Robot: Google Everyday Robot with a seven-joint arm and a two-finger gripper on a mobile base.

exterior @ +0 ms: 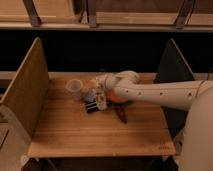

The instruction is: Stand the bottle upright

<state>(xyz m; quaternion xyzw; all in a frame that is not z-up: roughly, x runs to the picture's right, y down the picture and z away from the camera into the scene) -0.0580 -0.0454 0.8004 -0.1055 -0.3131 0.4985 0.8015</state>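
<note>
Probably light, stiff, slick plastic: take bottle (102, 103) mid-body across label, clear of bar (91, 107) just left, with hand (96, 95) right at it mid-bench, can't tell whether apart or clamped.

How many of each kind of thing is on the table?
cup: 1
bottle: 1
black bar: 1
orange thing: 1
dark brown thing: 1
Total: 5
The gripper is at the bottle.

table (100, 136): matt wood (grain visible) | bottle (102, 103): smooth plastic | jaws at bottle
</note>
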